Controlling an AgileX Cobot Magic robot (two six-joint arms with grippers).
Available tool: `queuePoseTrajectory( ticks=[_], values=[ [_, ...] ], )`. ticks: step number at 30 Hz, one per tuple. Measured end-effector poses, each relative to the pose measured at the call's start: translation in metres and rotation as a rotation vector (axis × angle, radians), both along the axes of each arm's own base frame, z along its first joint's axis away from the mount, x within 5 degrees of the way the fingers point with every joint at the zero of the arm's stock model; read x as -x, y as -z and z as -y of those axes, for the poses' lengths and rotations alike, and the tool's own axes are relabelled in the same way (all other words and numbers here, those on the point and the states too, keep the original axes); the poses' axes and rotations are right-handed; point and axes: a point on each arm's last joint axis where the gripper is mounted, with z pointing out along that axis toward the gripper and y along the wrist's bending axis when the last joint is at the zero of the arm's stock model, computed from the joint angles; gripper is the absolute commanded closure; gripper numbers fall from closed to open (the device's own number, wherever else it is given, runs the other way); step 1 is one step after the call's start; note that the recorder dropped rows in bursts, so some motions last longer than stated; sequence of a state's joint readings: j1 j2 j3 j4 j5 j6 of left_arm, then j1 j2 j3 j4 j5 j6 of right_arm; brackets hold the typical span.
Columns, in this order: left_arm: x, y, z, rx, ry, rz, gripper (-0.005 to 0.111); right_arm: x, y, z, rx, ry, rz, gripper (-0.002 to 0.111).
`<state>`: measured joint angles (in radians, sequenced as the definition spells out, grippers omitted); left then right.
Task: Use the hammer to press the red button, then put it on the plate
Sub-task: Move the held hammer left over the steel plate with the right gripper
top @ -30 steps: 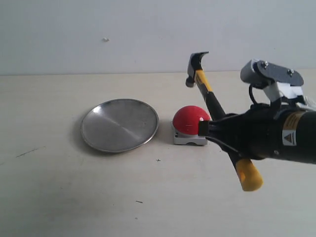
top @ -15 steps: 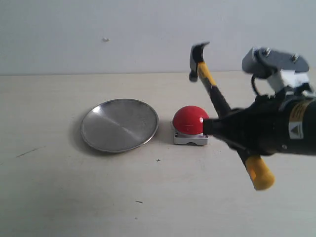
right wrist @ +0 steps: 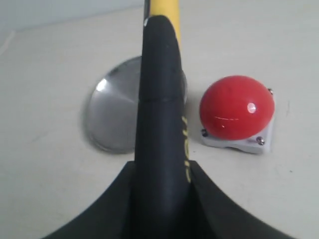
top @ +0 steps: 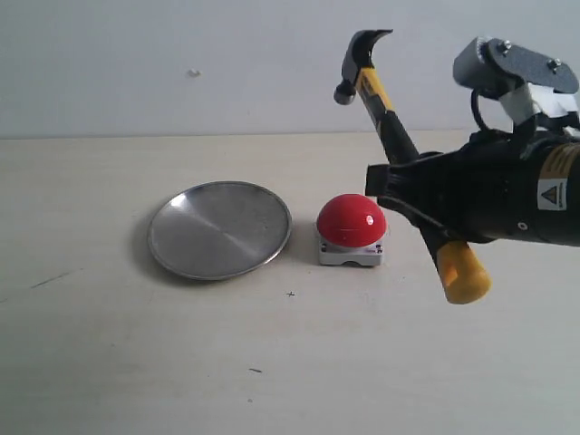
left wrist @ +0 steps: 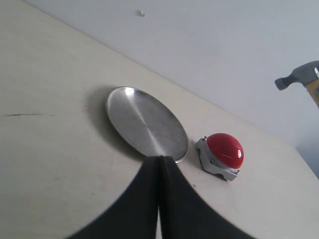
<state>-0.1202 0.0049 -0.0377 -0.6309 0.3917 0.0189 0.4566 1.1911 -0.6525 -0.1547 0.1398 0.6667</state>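
My right gripper (top: 399, 192) is shut on the black-and-yellow handle of the hammer (top: 385, 109), which hangs in the air right of and above the red button (top: 351, 218). The dark head points up and left, well above the dome; the yellow end (top: 463, 272) sticks out below the gripper. In the right wrist view the handle (right wrist: 162, 114) runs between the jaws, with the red button (right wrist: 237, 107) beside it. The silver plate (top: 220, 228) lies left of the button with nothing on it. My left gripper (left wrist: 160, 160) is shut and holds nothing, away from the plate (left wrist: 144, 119).
The beige table (top: 136, 362) carries only the plate and the button on its grey square base (top: 349, 255). A pale wall (top: 181, 54) stands behind the table's far edge. Small dark marks dot the tabletop at the front.
The right arm has lifted with the hammer. Its head now stands higher above the button, and the yellow end has risen off the table level.
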Motion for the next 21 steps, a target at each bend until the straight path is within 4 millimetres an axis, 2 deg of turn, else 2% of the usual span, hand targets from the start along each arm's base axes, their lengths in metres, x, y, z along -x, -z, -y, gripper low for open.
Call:
queuePoseTrajectory(
  ticks=[4,7,10,14,21],
  values=[
    [0.0,0.0,0.0,0.0,0.0,0.0,0.104,-0.006,0.003,-0.013,-0.124,0.017,0.006,0.108],
    [0.0,0.0,0.0,0.0,0.0,0.0,0.104,-0.015,0.013,-0.043,-0.264,-0.041,0.056,0.108],
    [0.0,0.0,0.0,0.0,0.0,0.0,0.104,-0.024,0.024,-0.059,-0.39,-0.087,0.063,0.108],
    [0.0,0.0,0.0,0.0,0.0,0.0,0.104,-0.036,0.052,-0.077,-0.53,-0.11,0.008,0.108],
    [0.0,0.0,0.0,0.0,0.0,0.0,0.104,-0.064,0.097,-0.094,-0.704,-0.029,-0.062,0.108]
  ],
)
